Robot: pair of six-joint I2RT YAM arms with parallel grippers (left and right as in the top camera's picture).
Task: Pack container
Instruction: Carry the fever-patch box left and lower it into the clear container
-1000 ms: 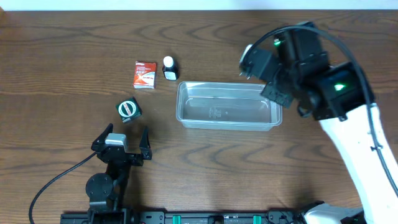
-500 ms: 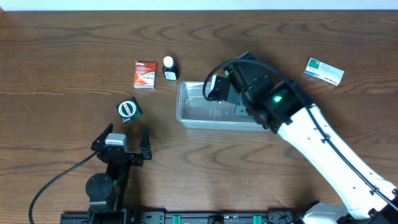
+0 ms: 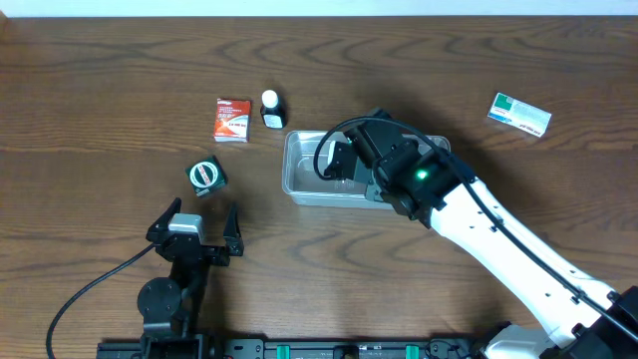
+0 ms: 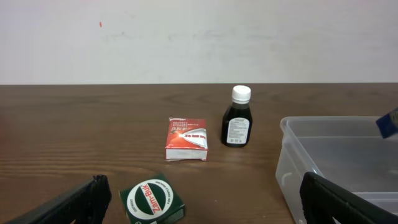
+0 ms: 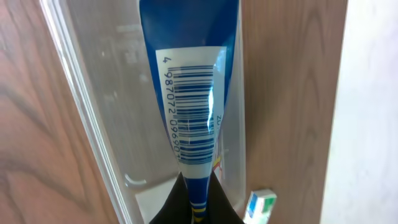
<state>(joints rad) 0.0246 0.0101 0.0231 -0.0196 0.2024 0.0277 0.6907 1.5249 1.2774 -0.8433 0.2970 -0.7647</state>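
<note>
Right arm extended low over clear plastic rectangular tub point(image 3: 299, 191), right claw point(image 5: 196, 188) clamped on blue barcoded tube point(image 5: 189, 56); left claw point(image 3: 199, 219) parked, spread apart.

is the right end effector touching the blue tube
Touching. The right wrist view shows the right end effector shut on the flat crimped end of the blue tube, with no gap between them.

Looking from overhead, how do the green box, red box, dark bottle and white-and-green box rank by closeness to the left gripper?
From the left gripper:
1. green box, just ahead of it
2. red box, farther back
3. dark bottle, right of that box
4. white-and-green box, far right
</note>
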